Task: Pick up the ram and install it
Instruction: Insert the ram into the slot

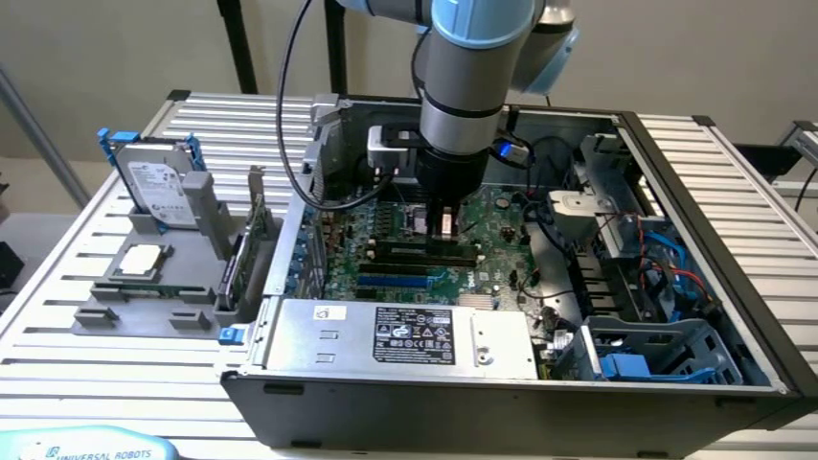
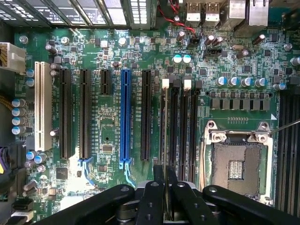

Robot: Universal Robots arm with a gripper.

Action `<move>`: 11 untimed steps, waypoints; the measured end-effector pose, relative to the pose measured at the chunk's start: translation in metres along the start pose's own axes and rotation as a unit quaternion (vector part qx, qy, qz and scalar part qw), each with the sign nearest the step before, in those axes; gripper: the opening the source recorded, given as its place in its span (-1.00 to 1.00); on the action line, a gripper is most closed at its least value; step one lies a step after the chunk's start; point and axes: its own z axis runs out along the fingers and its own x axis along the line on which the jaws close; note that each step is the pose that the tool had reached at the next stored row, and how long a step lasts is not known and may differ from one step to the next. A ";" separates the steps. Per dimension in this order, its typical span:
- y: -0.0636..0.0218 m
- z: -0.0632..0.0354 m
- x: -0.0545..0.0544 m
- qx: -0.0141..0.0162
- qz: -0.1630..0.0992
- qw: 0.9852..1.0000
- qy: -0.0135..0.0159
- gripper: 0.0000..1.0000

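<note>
Gripper (image 1: 443,226): lowered inside open computer case (image 1: 715,182), over motherboard (image 2: 112,126) memory slots (image 2: 180,131); jaws clenched on the ram (image 2: 165,187), held edge-on at 6 o'clock of the slots

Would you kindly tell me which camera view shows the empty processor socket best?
The wrist view: the empty processor socket lies square-on, its metal frame and contact field plain beside the black memory slots. In the exterior view the arm stands over that part of the motherboard, hiding the socket.
</note>
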 end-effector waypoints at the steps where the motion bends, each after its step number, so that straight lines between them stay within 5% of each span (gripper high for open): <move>1: 0.0000 0.0002 0.000 0.000 0.000 1.000 0.000 -0.73; 11: 0.0000 0.0005 -0.001 0.000 0.000 1.000 0.000 -0.73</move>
